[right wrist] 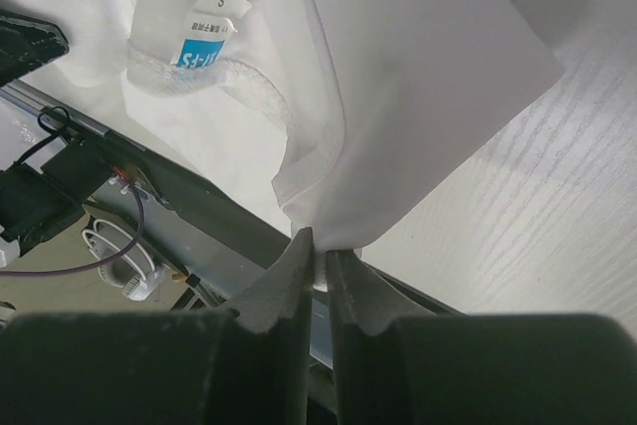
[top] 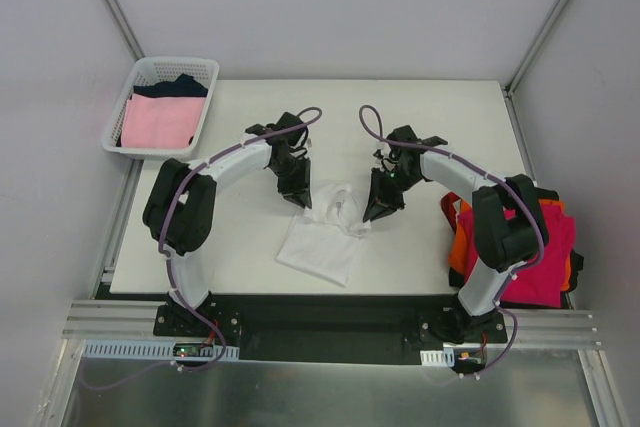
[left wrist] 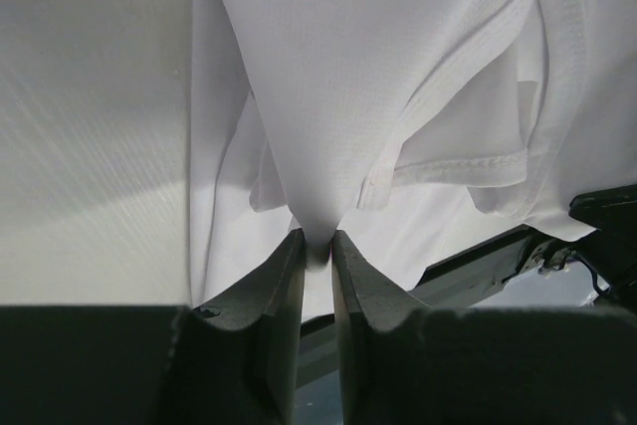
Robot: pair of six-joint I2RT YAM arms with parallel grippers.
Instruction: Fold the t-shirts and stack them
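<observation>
A white t-shirt (top: 322, 243) lies rumpled in the middle of the table, its far edge lifted between the two arms. My left gripper (top: 297, 194) is shut on a pinch of that white cloth (left wrist: 317, 196) at the shirt's left side. On the right, my other gripper (top: 379, 209) is shut on a corner of the same shirt (right wrist: 398, 146); the collar with its size label (right wrist: 204, 37) hangs just beyond. Folded magenta-red (top: 545, 247) and orange (top: 459, 243) t-shirts are stacked at the table's right edge. A pale pink t-shirt (top: 158, 121) and a navy one (top: 178, 85) lie in the basket.
The white lattice basket (top: 200, 69) stands on the table's far-left corner. The table's near edge and the aluminium rail (top: 330, 327) run just behind the arm bases. Grey enclosure walls close in on all sides.
</observation>
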